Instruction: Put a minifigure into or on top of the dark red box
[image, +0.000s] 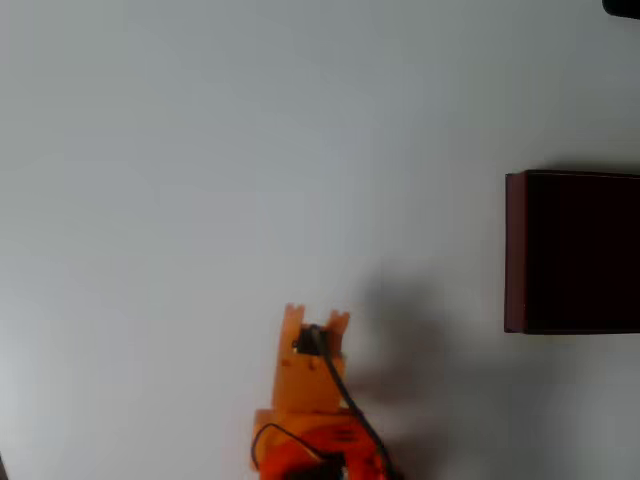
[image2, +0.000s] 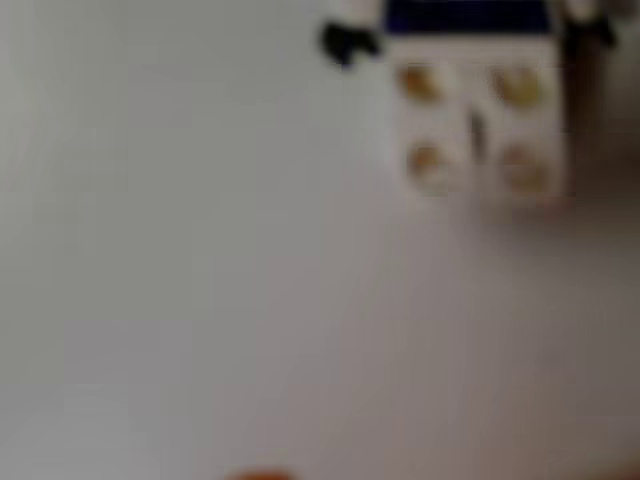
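In the overhead view the arm (image: 308, 400) is bright orange plastic, built of blocky printed segments. Its claw (image: 316, 320) ends in two short orange prongs with a dark part set between them. A thin black cable (image: 350, 405) runs along the arm's top, looping near the lower segment.

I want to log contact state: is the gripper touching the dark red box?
Apart. In the overhead view the gripper sits near the bottom middle, and bare white table lies between it and the dark red box.

Orange hand (image: 316, 320), dark red box (image: 516, 250), white minifigure (image2: 478, 120) with brownish spots.
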